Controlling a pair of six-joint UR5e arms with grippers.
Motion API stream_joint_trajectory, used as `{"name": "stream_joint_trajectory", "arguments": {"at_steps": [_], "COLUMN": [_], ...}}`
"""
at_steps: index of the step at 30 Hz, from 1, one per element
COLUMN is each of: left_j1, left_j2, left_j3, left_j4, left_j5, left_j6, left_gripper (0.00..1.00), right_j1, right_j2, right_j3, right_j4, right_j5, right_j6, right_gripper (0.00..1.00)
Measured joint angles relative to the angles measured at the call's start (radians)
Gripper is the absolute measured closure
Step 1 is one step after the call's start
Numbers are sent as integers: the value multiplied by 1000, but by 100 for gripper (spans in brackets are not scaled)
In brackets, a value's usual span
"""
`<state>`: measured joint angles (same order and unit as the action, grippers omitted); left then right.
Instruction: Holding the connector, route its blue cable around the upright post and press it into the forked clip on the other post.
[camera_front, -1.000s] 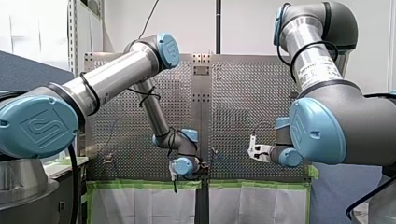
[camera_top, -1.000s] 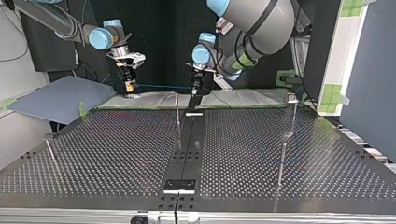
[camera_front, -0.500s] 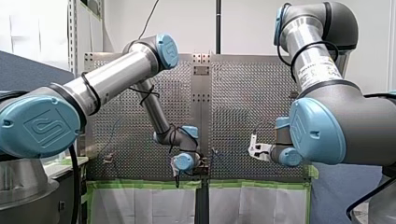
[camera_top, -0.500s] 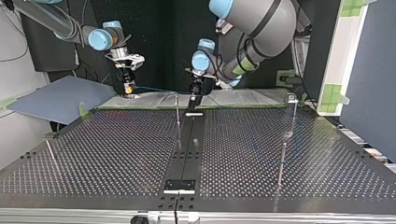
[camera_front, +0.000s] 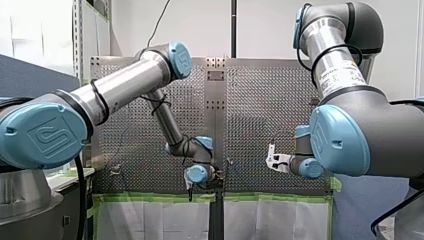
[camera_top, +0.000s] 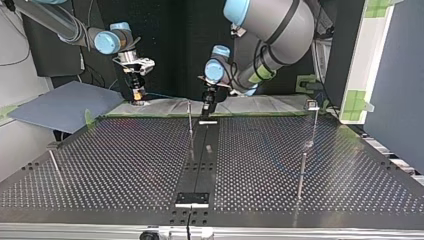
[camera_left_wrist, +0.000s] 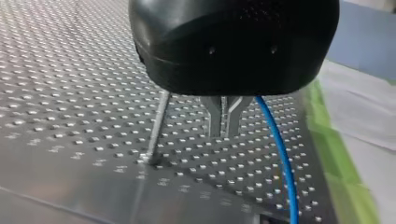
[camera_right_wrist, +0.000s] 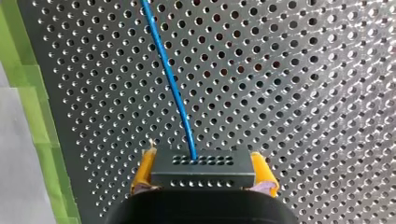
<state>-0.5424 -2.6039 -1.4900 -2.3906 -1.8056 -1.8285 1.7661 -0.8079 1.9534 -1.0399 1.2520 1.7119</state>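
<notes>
The perforated table (camera_right_wrist: 303, 70) was matt dark-grey metal with a dull sheen, edged by matt green tape (camera_right_wrist: 30, 93). The blue cable (camera_right_wrist: 170, 84) had a smooth, faintly glossy plastic sheath, the connector (camera_right_wrist: 203, 170) was matt black, and the yellow pads (camera_right_wrist: 145, 168) looked rubbery. My left gripper (camera_left_wrist: 226, 133) had a glossy black plastic shell.

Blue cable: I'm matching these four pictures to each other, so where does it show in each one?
Front view: too thin to make out.
Top view: blue cable, a faint line above the table's far edge.
Left wrist view: close beside my left claw, at.
Right wrist view: leading ahead from the connector in my right claw.
Shared landmark: green tape edging the table.
</notes>
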Motion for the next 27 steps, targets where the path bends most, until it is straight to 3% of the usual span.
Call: {"name": "stream_joint_trajectory", "arguments": {"at_steps": [16,27], "left_j1": [37,45], "left_j2": [-15,-15], "left_j3": [83,100], "left_j4": [-46,-61], "left_j5": [20,27], "left_j6": [5,13], "left_gripper": [100,100], "right_j1": [-2,-8], "right_j2": [5,7], "right_j3": [-20,-30], "right_j4": [-9,-14], "right_j5": [-1,-2], "right_j6": [15,30], "right_gripper": [100,100]}}
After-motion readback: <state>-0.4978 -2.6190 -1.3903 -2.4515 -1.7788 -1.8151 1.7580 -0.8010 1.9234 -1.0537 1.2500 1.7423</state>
